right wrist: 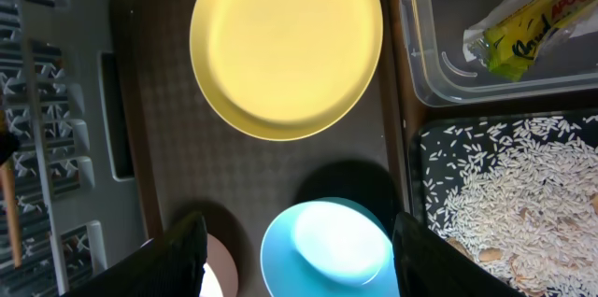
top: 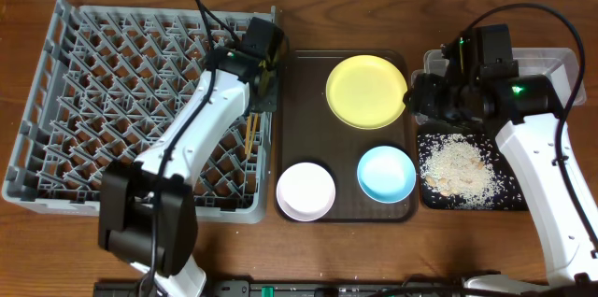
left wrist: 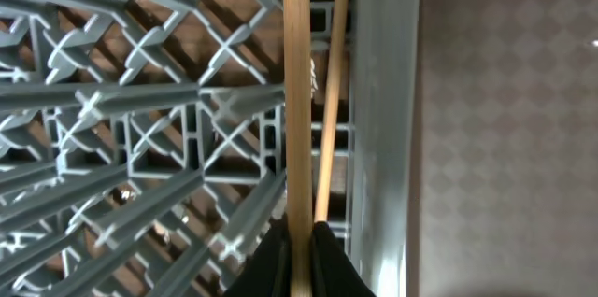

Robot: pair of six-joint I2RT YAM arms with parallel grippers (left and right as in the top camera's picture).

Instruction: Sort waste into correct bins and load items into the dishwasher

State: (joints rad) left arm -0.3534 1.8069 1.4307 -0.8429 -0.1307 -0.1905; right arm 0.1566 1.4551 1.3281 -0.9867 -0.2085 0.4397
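My left gripper (top: 264, 77) (left wrist: 299, 241) is shut on one wooden chopstick (left wrist: 297, 101) at the right edge of the grey dish rack (top: 112, 101) (left wrist: 140, 129). The second chopstick (left wrist: 332, 82) lies beside it on the rack floor. Both chopsticks (top: 251, 136) show in the overhead view. My right gripper (top: 418, 101) (right wrist: 299, 264) is open and empty by the yellow plate's right edge. The yellow plate (top: 367, 91) (right wrist: 285, 45) and pink-white bowl (top: 306, 190) (right wrist: 217, 274) are nearby. The wrapper (right wrist: 533, 26) lies in the clear tub (top: 561, 59) (right wrist: 439, 63). Rice (top: 458, 166) (right wrist: 523, 194) lies in the black tray (top: 519, 204) (right wrist: 418, 162). Cup and napkin are out of view.
The plate and both bowls sit on a dark brown serving tray (top: 344, 143) (right wrist: 159, 101) between the rack and the bins. It also shows in the left wrist view (left wrist: 505, 129). My right arm covers part of the clear tub.
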